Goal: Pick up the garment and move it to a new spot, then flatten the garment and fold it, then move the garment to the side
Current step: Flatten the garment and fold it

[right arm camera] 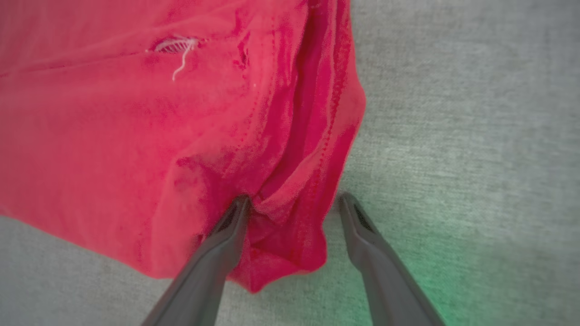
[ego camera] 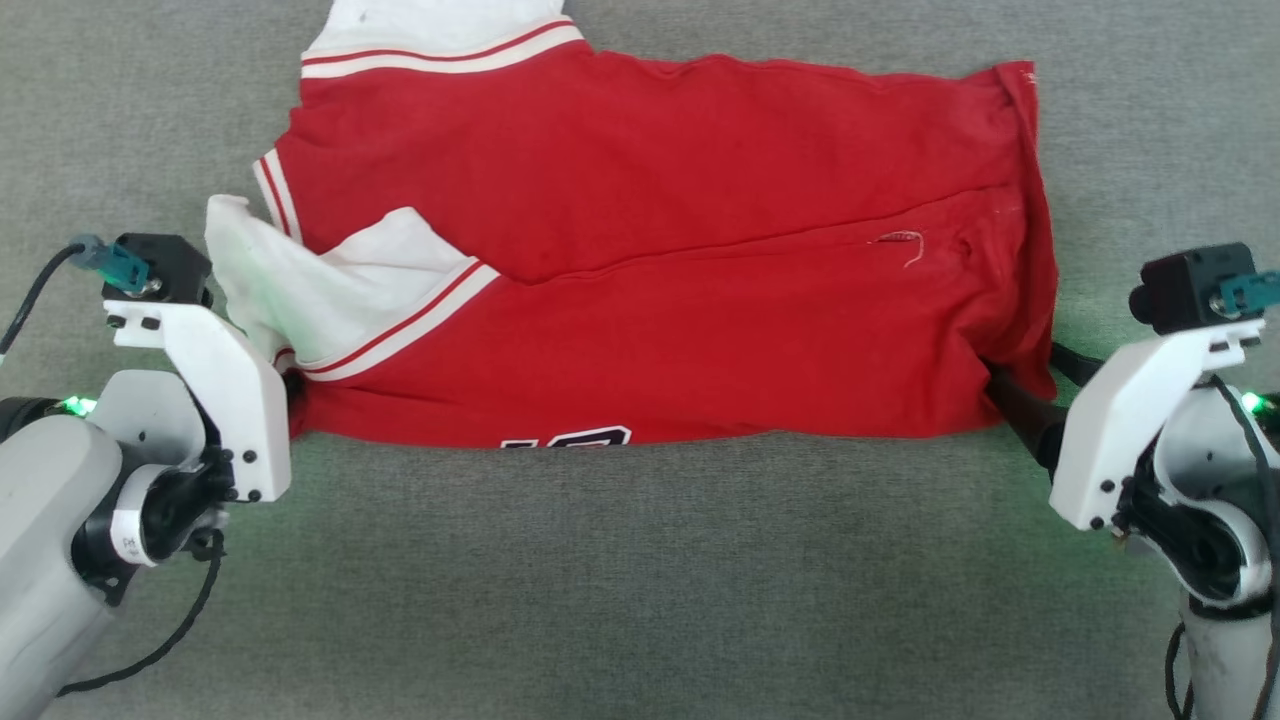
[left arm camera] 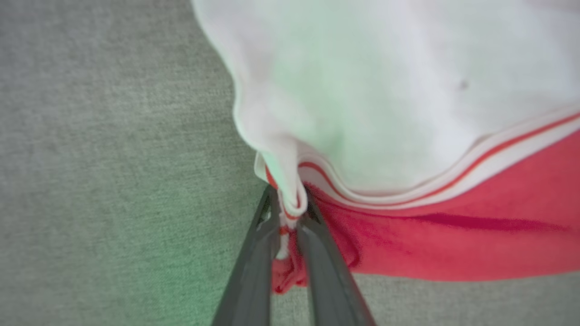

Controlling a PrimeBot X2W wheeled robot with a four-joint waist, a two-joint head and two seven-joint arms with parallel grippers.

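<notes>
Lying lengthwise on the middle of the grey, felt-like tabletop [ego camera: 640, 580], doubled over on itself: the garment [ego camera: 650, 300]. Soft red jersey knit, white sleeve ends, striped trim, black numerals peeking out at the near edge. Probably light and limp, apt to sag and crease; best taken by the near corners, both layers together. Left claw [left arm camera: 287, 213] clamped tight on the near-left corner by the striped trim. Right claw [right arm camera: 294, 199] spread apart around the bunched near-right corner, one finger against the cloth, the other over bare tabletop.

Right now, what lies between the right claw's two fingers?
A bunched red corner of the shirt lies in the gap of the open right claw; the right wrist view shows it.
</notes>
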